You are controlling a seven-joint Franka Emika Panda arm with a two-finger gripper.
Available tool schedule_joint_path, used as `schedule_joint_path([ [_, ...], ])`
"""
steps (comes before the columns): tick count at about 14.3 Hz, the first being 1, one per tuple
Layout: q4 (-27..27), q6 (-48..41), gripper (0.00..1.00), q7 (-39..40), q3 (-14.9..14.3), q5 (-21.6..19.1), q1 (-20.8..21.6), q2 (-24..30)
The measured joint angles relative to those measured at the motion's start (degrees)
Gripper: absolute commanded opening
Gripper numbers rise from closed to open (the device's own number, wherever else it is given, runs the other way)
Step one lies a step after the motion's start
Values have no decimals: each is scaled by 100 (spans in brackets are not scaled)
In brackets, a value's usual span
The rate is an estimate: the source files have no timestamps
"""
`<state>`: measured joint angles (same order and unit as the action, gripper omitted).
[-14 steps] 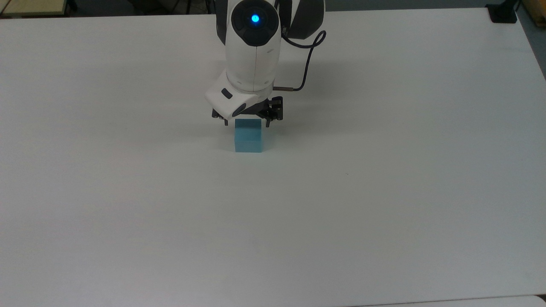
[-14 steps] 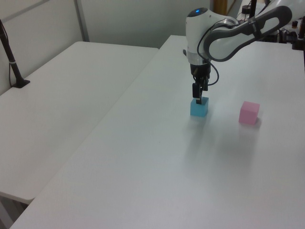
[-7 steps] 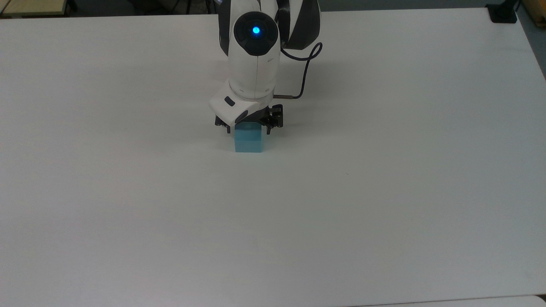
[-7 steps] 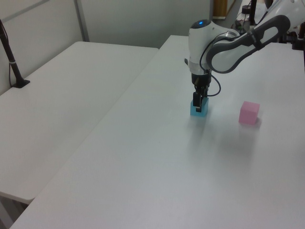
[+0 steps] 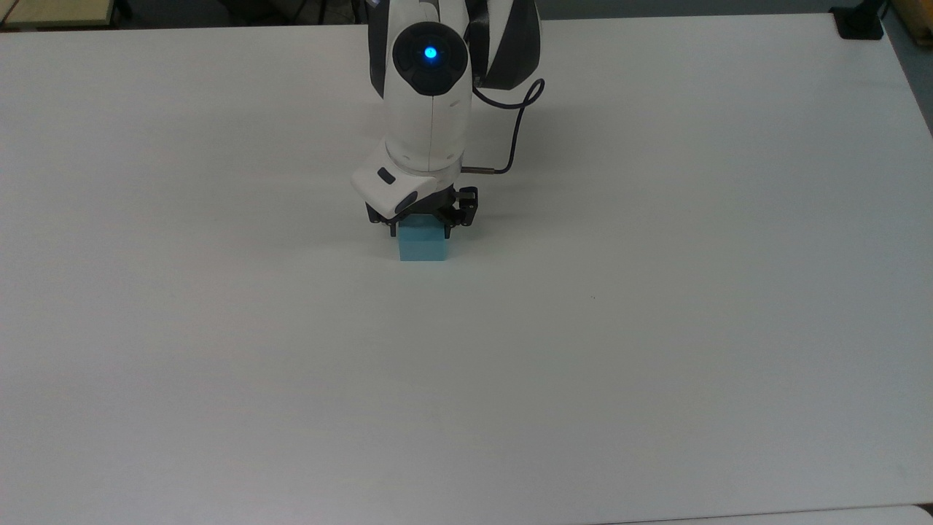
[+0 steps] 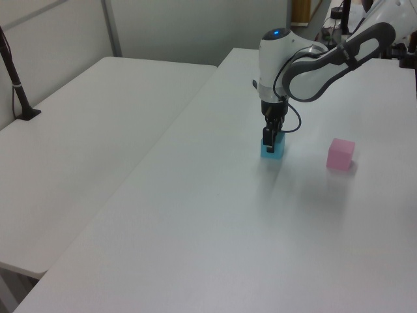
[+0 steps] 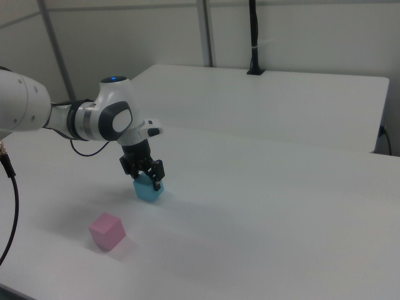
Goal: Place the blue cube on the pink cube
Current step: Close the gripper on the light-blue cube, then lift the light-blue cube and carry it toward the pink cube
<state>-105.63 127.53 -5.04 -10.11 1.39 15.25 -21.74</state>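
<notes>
White tabletop (image 5: pixel 656 364) in a plain room, a second table alongside, a black pole at the far edge of the right view. Arm (image 5: pixel 430 109) is down over the blue cube (image 5: pixel 423 246), which sits on the tabletop just above centre of the top view, directly below the wrist. Gripper (image 5: pixel 422 227) straddles the cube top: jaws apart, one finger on each side, close to the faces; can't confirm contact, and the cube doesn't look lifted. Step in hand, as I read it: the grasp, pre-close. Next move calls for closing squarely on the two side faces, lifting straight up, carrying over to the pink cube (image 6: pixel 341 154) and coming down flush on its top before release. Risk: an off-centre pinch twists the blue cube, or a skewed set-down nudges the pink one. View differences: top view has the wrist covering the back of the blue cube and gives the finger straddle head-on. Left view places the pink cube at centre right, well apart from the blue cube (image 6: pixel 272 147). Right view has the pink cube (image 7: pixel 107 230) lower left, with the blue cube (image 7: pixel 149 187) and gripper (image 7: pixel 147 178) up and right of it, and shows the cube's base on the tabletop most clearly.
</notes>
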Motion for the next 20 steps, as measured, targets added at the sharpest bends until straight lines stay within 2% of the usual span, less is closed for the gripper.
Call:
schedule_joint_path([
  [1, 1, 2, 23, 0, 1, 0, -1, 2],
  [6, 45, 4, 22, 0, 3, 0, -3, 49],
  [8, 175, -243, 22, 0, 3, 0, -7, 247],
  [11, 895, -1552, 23, 0, -24, 0, -34, 672],
  [12, 1307, -2201, 23, 0, -31, 0, -87, 811],
  [14, 1835, -2927, 24, 9, -35, 0, -233, 948],
  [16, 2154, -3244, 25, 101, -37, -2, -440, 1055],
  [20, 2237, -3271, 25, 242, -24, -5, -611, 1173],
])
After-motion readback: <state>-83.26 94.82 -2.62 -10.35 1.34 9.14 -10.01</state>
